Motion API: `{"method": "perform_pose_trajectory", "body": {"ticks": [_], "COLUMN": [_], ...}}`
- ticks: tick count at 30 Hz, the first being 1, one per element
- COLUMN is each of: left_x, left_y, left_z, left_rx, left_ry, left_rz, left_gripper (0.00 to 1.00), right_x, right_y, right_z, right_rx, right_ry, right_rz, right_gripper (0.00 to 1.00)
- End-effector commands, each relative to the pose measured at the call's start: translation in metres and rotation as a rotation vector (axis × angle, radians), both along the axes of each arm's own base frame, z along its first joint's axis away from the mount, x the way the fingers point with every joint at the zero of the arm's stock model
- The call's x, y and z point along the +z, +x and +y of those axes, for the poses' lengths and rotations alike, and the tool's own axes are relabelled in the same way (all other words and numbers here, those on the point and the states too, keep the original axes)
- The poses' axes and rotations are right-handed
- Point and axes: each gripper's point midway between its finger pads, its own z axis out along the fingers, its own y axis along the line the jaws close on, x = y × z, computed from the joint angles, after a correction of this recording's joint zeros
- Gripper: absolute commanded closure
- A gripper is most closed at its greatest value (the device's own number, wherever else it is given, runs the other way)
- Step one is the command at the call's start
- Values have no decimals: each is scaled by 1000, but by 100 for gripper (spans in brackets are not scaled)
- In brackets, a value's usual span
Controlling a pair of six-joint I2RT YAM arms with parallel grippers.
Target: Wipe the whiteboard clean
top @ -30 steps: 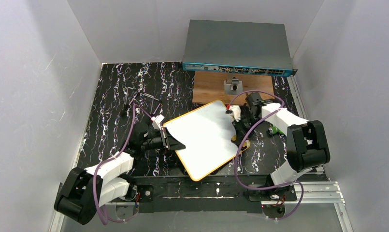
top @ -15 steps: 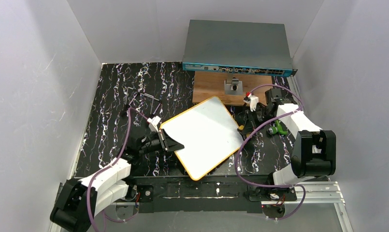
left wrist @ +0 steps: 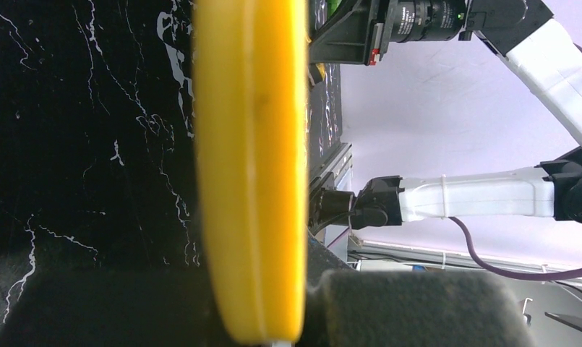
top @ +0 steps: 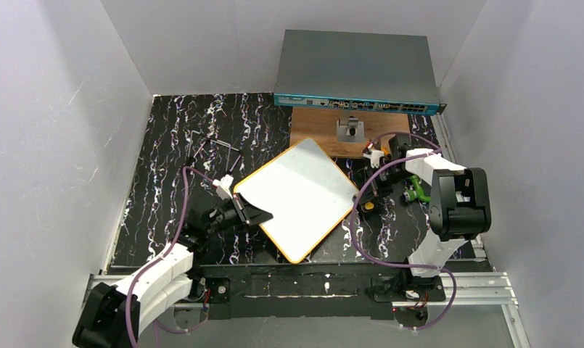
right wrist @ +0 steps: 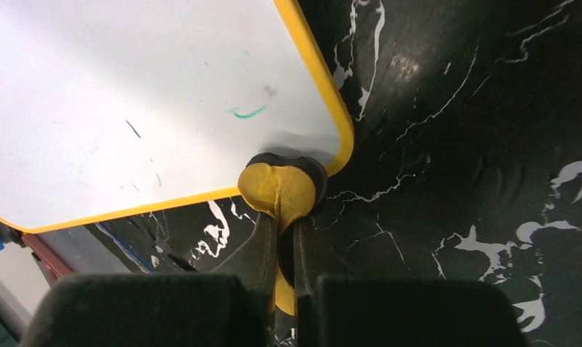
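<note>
The small rectangular whiteboard, white with rounded corners and a thin orange-yellow rim, sits at the centre of the top view. It is turned diamond-wise above the black white-veined tabletop. From above its face looks blank. The right wrist view shows a short green stroke and a few faint specks near one corner.

The left gripper is clamped on the board's left edge. In its wrist view the rim runs edge-on between the fingers. The board is tilted, its left edge raised.

The right gripper, at the board's right corner, is closed on a small black-edged yellow pad. The pad presses against the rim there.

Just beyond the board's upper corner lies a brown wooden board carrying a small grey metal piece. Behind it, at the top of the frame, stands a flat grey box with a blue front. A green object lies right of the right gripper.
</note>
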Motion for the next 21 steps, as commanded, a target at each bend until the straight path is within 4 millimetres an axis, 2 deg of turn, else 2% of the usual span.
{"method": "perform_pose_trajectory", "body": {"ticks": [1,4,8,15,18,21], "left_x": [5,5,6,5,5,5], "left_y": [6,8,9,6,5,6], "left_z": [0,-2,-4,-3,-2,-3], "left_rx": [11,3,-4,-7,-8,-12], "left_ry": [0,-1,-8,-5,-2,-4], "left_rz": [-55,-54,-54,-53,-55,-54], "left_gripper": [100,100,100,100,100,100], "right_x": [25,26,15,8,5,-4], "right_y": [29,36,42,64,64,49], "right_z": [13,17,23,14,12,22], "right_rx": [-17,-13,-4,-75,-83,-29], "right_ry": [53,41,-14,-113,-123,-79], "right_rz": [-121,-164,-181,-230,-218,-120], "right_gripper": [99,99,99,99,99,99]}}
